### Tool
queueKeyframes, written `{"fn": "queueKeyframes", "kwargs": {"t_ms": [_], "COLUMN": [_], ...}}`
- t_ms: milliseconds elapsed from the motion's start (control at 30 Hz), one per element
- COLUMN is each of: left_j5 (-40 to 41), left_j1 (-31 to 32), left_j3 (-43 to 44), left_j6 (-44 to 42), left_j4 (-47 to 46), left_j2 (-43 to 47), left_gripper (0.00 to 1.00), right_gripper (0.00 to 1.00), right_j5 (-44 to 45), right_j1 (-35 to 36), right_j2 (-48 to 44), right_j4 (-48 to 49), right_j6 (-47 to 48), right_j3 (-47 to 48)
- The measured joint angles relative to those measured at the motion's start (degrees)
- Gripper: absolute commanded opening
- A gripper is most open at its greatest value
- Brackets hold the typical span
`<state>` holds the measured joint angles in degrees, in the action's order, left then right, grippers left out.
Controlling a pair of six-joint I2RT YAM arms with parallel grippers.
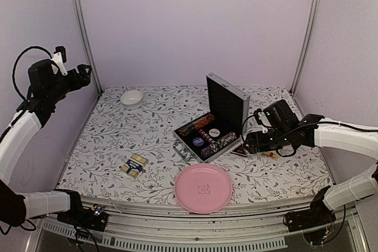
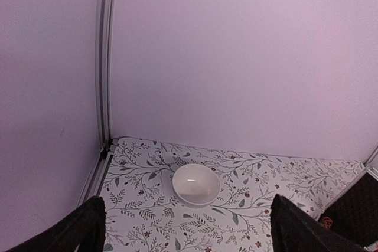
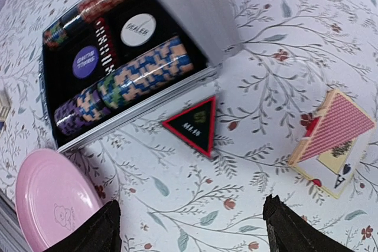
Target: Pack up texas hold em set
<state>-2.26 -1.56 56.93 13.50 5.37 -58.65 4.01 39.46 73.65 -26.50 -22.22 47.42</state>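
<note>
Top view: my left pincer (image 1: 84, 75) is hanging high over the far left side of the table (image 1: 106, 140), jaws spread wide, gripping nothing. My right pincer (image 1: 251, 141) is hovering low just right of the silver case (image 1: 226, 105), which is sitting open mid-table with its lid standing upright. A boxed deck (image 1: 134, 165) is lying well left of the case, the pink plate (image 1: 202, 188) is sitting at the near edge in front of it, and the white bowl (image 1: 131, 97) is sitting at the far left. Left wrist view: my fingers (image 2: 82, 228) are standing far apart, framing the bowl (image 2: 196, 184) down on the cloth, nothing between them. Right wrist view: my fingers (image 3: 289, 228) are standing wide with only bare cloth between them. The case (image 3: 195, 4) is lying ahead with chip rows (image 3: 147, 75), a white dealer button (image 3: 138, 30) and a purple disc (image 3: 87, 62) inside. A black-and-red triangle marker (image 3: 195, 125) is lying just outside the case wall. A red-and-yellow boxed deck is lying apart to the right, and the plate (image 3: 47, 199) is showing bottom left.
</note>
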Motion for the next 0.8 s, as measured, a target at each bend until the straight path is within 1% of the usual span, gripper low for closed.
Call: {"fn": "queueKeyframes", "kwargs": {"t_ms": [233,333,400,533,733,800], "left_j5": [0.0,0.0,0.0,0.0,0.0,0.0], "left_j1": [0.0,0.0,0.0,0.0,0.0,0.0], "left_j3": [0.0,0.0,0.0,0.0,0.0,0.0], "left_j6": [0.0,0.0,0.0,0.0,0.0,0.0], "left_j4": [0.0,0.0,0.0,0.0,0.0,0.0], "left_j2": [0.0,0.0,0.0,0.0,0.0,0.0], "left_gripper": [0.97,0.97,0.97,0.97,0.97,0.97], "right_gripper": [0.95,1.0,0.99,0.99,0.99,0.96], "right_j5": [2.2,1.7,1.6,1.6,1.7,1.8], "right_j1": [-10.7,-16.1,-18.6,-20.8,-21.1,-21.1], "right_j2": [-4.9,-3.9,-1.7,4.0,11.7,13.1], "right_j4": [0.7,1.1,1.1,1.0,0.8,0.5], "right_j6": [-7.3,-8.7,-9.4,-9.4,-9.0,-8.8], "right_j3": [-2.5,-3.6,-3.9,-3.9,-3.5,-2.9]}}
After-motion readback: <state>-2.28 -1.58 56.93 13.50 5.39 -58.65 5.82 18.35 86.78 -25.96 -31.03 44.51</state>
